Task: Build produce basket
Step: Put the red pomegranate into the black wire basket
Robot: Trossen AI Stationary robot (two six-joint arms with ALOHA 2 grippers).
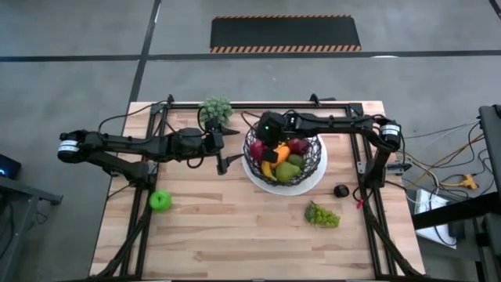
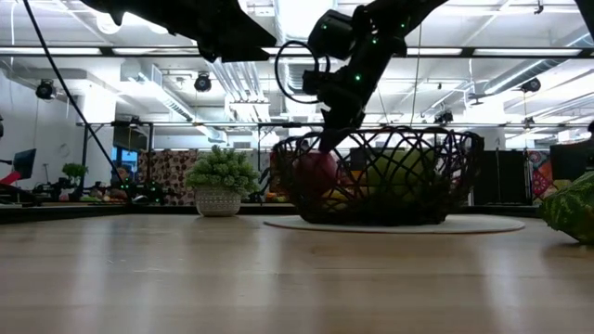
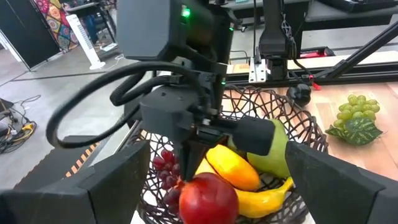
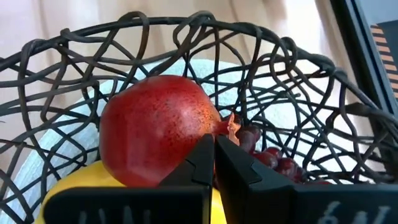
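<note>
The right gripper (image 4: pixel 213 163), fingers pressed together and holding nothing, hides part of the fruit heap from above as it dips into the basket (image 1: pixel 313 160), which sits right of the table's centre. One red pomegranate-like fruit (image 4: pixel 158 130) lies at its tips, dark grapes (image 4: pixel 273 163) half buried beside it. One green apple (image 1: pixel 160 200) lies at eight o'clock, one green grape bunch (image 1: pixel 322 215) at five. The left gripper (image 1: pixel 225 150) hovers at nine o'clock of the basket, spread wide.

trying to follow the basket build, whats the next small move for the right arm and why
Probably lift the right gripper straight up out of the basket. Its fingers are shut on nothing, just beside the red fruit already lying inside, while the green apple and green grapes are on the table.
</note>
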